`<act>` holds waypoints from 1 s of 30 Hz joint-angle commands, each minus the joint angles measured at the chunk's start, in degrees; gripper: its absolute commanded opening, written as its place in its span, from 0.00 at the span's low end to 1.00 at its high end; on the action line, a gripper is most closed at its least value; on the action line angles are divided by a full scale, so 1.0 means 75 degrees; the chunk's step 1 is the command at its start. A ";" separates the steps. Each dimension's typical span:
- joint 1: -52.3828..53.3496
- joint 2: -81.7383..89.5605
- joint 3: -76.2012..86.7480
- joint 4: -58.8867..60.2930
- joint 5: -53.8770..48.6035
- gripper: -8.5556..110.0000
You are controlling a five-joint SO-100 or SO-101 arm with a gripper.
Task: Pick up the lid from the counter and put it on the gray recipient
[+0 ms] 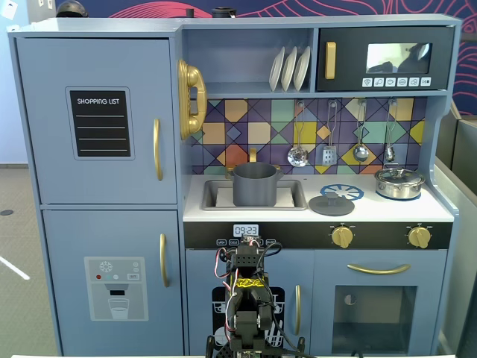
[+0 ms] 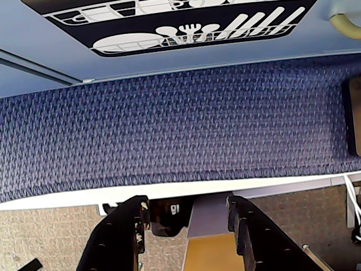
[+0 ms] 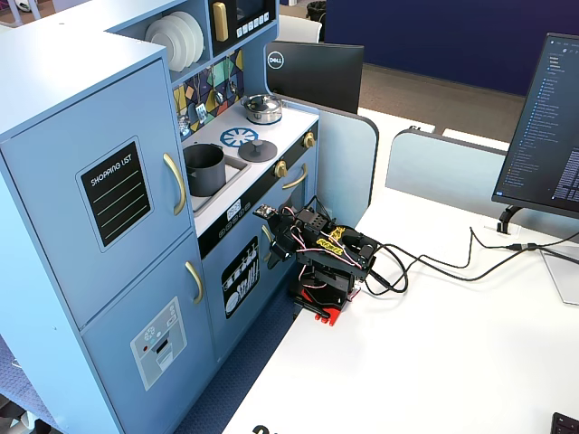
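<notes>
Your fingers [image 2: 189, 226] are hanging spread apart and holding nothing, pointing down at blue carpet [image 2: 169, 130] in the wrist view, low in front of the toy kitchen. The lid [image 1: 332, 203] is lying flat on the counter surface [image 1: 440, 212], just right of the sink [image 1: 212, 195] in a fixed view, overlapping the edge of the blue burner print [image 1: 350, 189]. The gray recipient [image 1: 256, 183] is standing upright inside that sink. A silver pot [image 1: 399, 183] is sitting further right of the sink, well apart. The arm [image 3: 321, 253] is folded below the counter's front edge.
</notes>
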 commanded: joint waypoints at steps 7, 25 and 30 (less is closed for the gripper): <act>0.0609 -0.0059 -0.0012 0.1324 -0.0070 0.07; 0.0527 -0.0094 -0.1383 -0.0457 -0.0609 0.07; 0.1031 -0.0129 -0.2543 -0.1711 -0.0516 0.07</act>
